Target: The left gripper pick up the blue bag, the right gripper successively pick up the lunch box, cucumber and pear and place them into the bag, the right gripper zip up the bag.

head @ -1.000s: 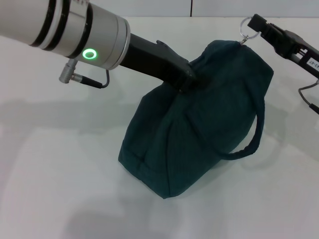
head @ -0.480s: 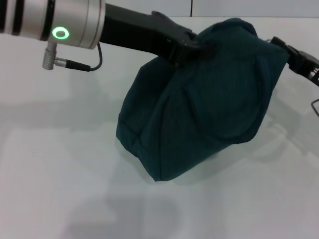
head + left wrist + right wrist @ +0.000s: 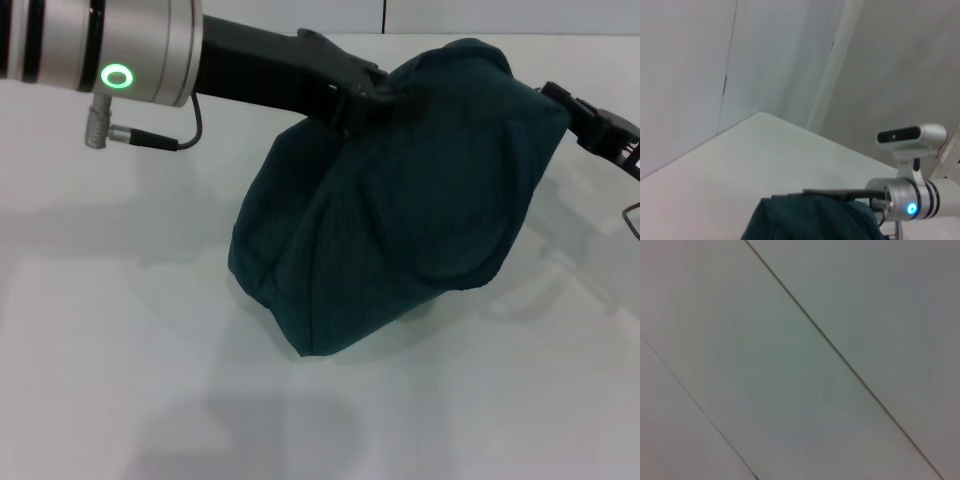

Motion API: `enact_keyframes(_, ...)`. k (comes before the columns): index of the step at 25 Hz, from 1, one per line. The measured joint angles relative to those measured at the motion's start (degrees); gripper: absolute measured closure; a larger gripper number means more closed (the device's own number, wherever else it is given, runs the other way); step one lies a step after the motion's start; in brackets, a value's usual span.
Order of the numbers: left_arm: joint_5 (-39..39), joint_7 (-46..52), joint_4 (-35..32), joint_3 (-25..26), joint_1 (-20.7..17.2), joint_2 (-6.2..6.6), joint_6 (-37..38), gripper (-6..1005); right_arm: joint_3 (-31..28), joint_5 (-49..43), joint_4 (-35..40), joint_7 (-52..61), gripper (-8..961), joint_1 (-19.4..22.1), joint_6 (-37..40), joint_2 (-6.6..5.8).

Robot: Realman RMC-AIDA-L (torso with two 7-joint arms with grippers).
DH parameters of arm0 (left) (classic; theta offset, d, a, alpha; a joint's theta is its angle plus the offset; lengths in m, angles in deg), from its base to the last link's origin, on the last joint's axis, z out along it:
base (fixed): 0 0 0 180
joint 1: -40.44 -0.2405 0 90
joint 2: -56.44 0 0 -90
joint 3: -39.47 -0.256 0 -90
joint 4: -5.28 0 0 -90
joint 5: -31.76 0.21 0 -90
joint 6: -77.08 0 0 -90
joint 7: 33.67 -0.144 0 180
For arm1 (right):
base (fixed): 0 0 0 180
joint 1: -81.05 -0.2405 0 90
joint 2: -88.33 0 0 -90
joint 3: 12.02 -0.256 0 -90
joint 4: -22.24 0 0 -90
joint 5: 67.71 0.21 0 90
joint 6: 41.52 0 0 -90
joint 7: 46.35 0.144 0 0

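Left gripper (image 3: 362, 98), black claw on a silver wrist with a green ring light, clamped on the top edge of the dark teal fabric bag (image 3: 400, 210). Bag is closed and tilted, its lower corner resting on the white table (image 3: 120, 330). Right gripper (image 3: 590, 122), black jointed claw, is clamped on the bag's upper right corner. No legible writing.

A white table (image 3: 120, 380) meets pale panelled walls (image 3: 780, 60) with thin dark seams.
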Motion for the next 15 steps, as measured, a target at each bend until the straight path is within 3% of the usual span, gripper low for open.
enact_keyframes(4, 0.26, -2.51, 3.95, -0.01, 0.35, -0.01, -1.55, 908, -0.16, 0.06, 0.32, -0.27, 901, 0.18, 1.20, 0.11)
enact_keyframes(10, 0.16, -6.66, 9.15, 0.54, 0.58, -0.01, -3.79, 909, -0.73, 1.11, -0.11, -0.95, 693, 1.04, 1.40, 0.20)
enact_keyframes(15, -0.72, -9.49, 11.14, 0.65, -0.04, -0.14, -4.38, 914, -0.73, 2.57, 0.29, -1.59, 450, 2.55, 1.70, 0.13)
